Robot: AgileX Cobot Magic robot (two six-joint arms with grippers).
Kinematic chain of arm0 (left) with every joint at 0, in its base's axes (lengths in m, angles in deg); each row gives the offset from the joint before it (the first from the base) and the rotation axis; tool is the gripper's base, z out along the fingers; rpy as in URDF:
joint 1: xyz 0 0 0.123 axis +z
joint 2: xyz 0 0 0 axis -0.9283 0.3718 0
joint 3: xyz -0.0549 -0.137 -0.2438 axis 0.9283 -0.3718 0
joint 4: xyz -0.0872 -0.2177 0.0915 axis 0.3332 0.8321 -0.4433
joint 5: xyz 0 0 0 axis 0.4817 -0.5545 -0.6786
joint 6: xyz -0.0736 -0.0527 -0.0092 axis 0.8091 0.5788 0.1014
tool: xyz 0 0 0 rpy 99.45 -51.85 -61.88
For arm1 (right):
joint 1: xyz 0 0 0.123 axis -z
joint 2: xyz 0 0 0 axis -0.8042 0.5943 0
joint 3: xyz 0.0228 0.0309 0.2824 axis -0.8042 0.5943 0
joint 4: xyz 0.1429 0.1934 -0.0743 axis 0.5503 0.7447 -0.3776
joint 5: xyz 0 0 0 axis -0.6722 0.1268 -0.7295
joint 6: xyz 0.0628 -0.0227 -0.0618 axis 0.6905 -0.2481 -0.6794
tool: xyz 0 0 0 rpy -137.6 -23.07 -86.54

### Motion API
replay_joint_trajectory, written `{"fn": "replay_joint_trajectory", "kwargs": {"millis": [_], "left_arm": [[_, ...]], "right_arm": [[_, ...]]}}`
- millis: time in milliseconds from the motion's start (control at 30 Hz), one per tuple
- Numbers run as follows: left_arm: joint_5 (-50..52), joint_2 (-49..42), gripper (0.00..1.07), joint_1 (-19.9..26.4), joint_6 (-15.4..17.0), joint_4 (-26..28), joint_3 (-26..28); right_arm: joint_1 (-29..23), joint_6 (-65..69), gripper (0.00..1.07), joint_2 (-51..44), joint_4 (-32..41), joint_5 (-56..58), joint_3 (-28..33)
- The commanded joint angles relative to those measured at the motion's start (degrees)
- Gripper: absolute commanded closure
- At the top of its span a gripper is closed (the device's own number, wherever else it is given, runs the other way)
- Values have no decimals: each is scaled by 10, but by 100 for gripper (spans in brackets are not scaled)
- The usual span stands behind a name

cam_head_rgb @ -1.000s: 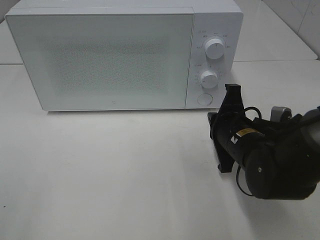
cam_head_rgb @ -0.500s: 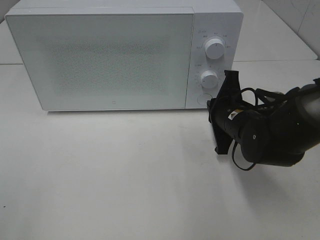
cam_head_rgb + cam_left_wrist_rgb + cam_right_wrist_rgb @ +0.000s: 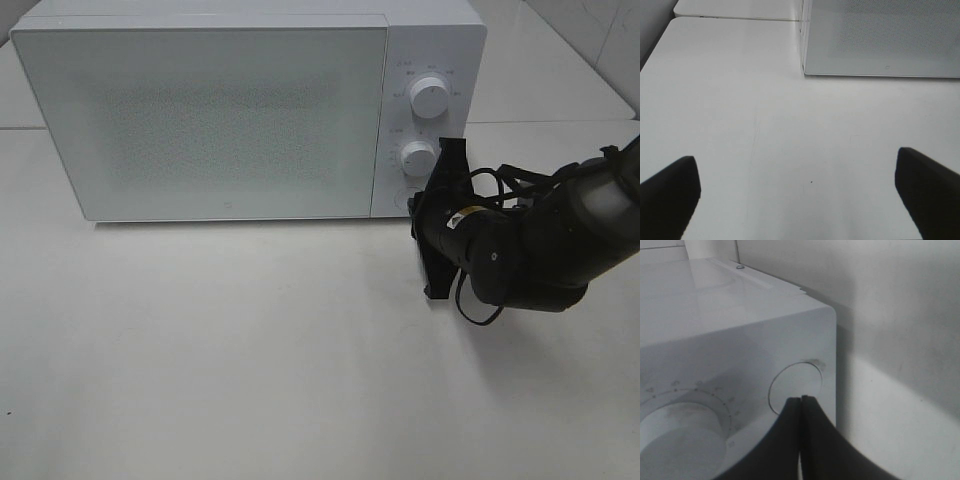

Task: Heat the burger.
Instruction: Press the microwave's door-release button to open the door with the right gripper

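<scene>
- While the right fingers [image 3: 790, 435] are pressed shut with nothing between them, their tips point straight at the round button [image 3: 790, 380] of the microwave [image 3: 220, 110], which stands at the far edge of the surface [image 3: 250, 380]. Whether they touch it, I cannot tell.
- The left fingers [image 3: 670, 195] stand wide apart and empty, well apart from that button.
- The burger shows in no view. The door [image 3: 200, 60] is closed and frosted, so I cannot describe its look.

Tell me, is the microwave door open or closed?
Shut: the microwave door sits flush with the control panel, no gap or inside showing.
</scene>
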Motion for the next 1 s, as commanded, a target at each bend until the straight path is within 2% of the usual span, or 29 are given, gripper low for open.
{"fn": "replay_joint_trajectory", "kwargs": {"millis": [33, 533, 1000], "left_arm": [[5, -15, 9, 0, 1, 3, -2], [5, -15, 9, 0, 1, 3, -2], [5, -15, 9, 0, 1, 3, -2]], "right_arm": [[6, -8, 107, 10, -15, 1, -19], [17, -34, 107, 23, -15, 30, -61], [19, -26, 107, 44, -6, 7, -66]]}}
